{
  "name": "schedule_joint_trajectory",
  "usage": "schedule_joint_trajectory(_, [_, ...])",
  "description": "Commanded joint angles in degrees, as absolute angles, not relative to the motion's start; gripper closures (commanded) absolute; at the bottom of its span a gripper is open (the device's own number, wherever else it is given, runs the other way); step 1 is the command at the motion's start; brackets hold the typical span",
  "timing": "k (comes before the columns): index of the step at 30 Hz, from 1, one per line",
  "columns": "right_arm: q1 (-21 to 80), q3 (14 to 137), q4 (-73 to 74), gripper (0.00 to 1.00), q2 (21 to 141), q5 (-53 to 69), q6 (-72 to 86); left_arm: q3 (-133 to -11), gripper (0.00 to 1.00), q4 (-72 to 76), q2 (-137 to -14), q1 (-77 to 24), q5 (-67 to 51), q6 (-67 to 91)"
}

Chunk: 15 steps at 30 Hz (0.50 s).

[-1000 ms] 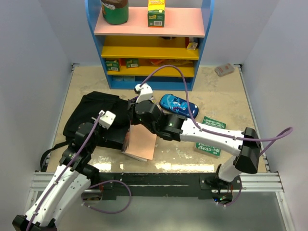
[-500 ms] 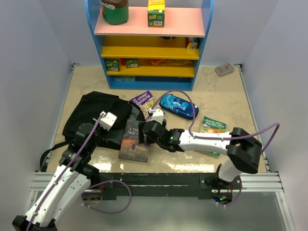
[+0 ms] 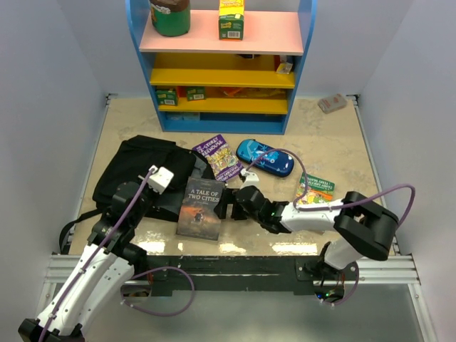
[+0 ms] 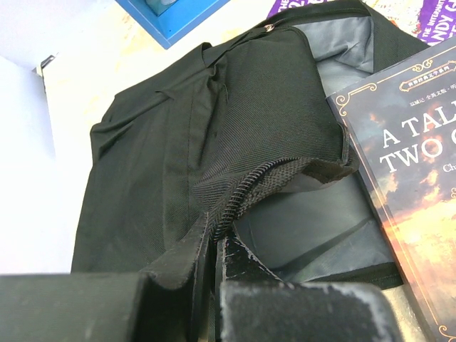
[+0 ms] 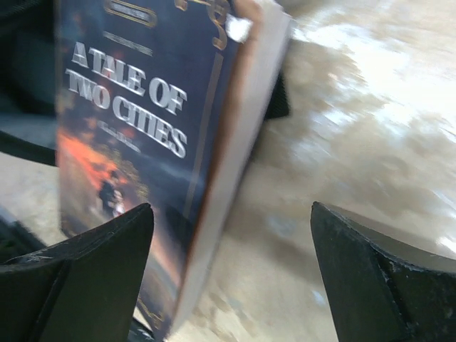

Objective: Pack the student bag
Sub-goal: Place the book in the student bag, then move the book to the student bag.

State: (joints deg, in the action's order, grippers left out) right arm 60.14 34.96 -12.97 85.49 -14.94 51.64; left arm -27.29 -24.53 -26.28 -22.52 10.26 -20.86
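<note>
The student bag [image 3: 135, 169] is a black backpack lying on the left of the table, its mouth held open toward the right. My left gripper [image 3: 158, 198] is shut on the bag's zipper edge [image 4: 235, 192], and the grey lining [image 4: 313, 214] shows inside. A dark book titled "A Tale of Two Cities" [image 3: 201, 208] lies cover up, partly over the bag's mouth. My right gripper [image 3: 222, 204] is open just right of the book. In the right wrist view the book's page edge [image 5: 228, 171] stands between the fingertips [image 5: 92, 256] without being gripped.
A purple book [image 3: 219, 155], a blue patterned pencil case [image 3: 265, 157] and a green book [image 3: 315, 191] lie right of the bag. A blue shelf unit [image 3: 221, 64] stands at the back. A small packet [image 3: 332, 103] lies at the far right.
My right gripper opened and let go of the dark book, which dropped flat, cover up, at the bag's mouth. The right arm then drew back to the right. The left arm stayed put.
</note>
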Motion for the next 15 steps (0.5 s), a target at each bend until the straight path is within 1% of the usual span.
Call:
schedule_joint_trajectory(1, [58.0,34.4,-30.4,0.08,89.1,-5.5,51.7,-28.3,1.0,-23.8,-25.0,-22.2,9.4,-21.9])
schedule_joint_trajectory(3, [57.0,35.1,-32.4,0.09,91.7,-3.5,51.7,-28.4,1.0,-23.7,-25.1,-22.2,9.1,-21.9])
schedule_joint_trajectory(8, [55.6,35.0,-35.9,0.1,96.1,-1.8,53.9,-28.6,1.0,-23.8,-25.4,-22.2,9.0,-21.9])
schedule_joint_trajectory(12, [55.6,34.7,-41.8,0.1,100.4,-0.1,55.7,-28.8,1.0,-23.6,-25.6,-22.2,8.3,-21.9])
schedule_joint_trajectory(13, [55.6,34.8,-42.9,0.11,102.2,-0.1,55.8,-28.8,1.0,-23.6,-25.6,-22.2,8.0,-22.0])
schedule_joint_trajectory(15, [55.6,35.0,-46.4,0.18,103.7,2.1,56.4,-28.8,1.0,-23.6,-25.7,-22.3,7.6,-22.1])
